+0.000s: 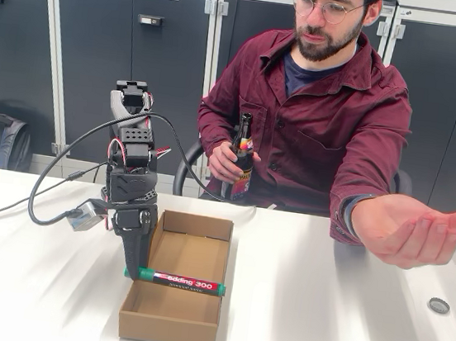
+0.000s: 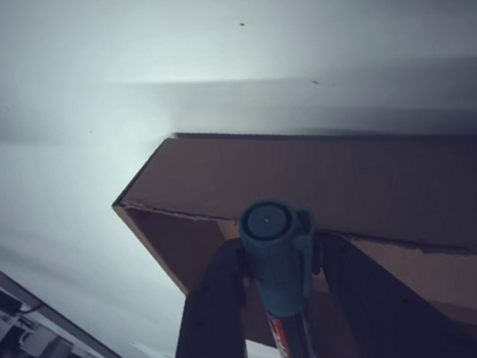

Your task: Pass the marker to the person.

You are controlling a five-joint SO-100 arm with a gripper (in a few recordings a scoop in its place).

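**Marker pinched over the box, person's palm out**

Marker (image 1: 174,280) sits horizontal in the fixed view, green cap end at the left, red label reading "edding 300" along the barrel, other end pointing right. It hangs across the open cardboard box (image 1: 172,318), about level with the box rim; cannot tell if it touches the cardboard. Gripper (image 1: 136,269) points down at a slant from the black arm (image 1: 130,171) and is pinching the marker near the cap end. Wrist view confirms: green cap (image 2: 272,246) wedged between the two dark fingers (image 2: 210,329), jaws pressed against it on both sides, box corner (image 2: 177,189) right behind.

Box stands on the white worktop (image 1: 336,308), flaps up, near the front edge. Black cable (image 1: 53,174) loops off the arm to the left across the worktop.

Person (image 1: 319,107) sits behind the worktop, maroon shirt, glasses, looking down. One hand (image 1: 416,231) reaches out at picture right, palm up and open, held above the worktop, well apart from the marker and gripper. Watch shows at that wrist. Other hand (image 1: 223,160) holds a brown glass bottle (image 1: 242,160) upright at the chest, behind the worktop's far edge.

Small round dark cap (image 1: 439,305) lies on the worktop at right, below the outstretched hand. Grey cabinets (image 1: 101,55) fill the background.
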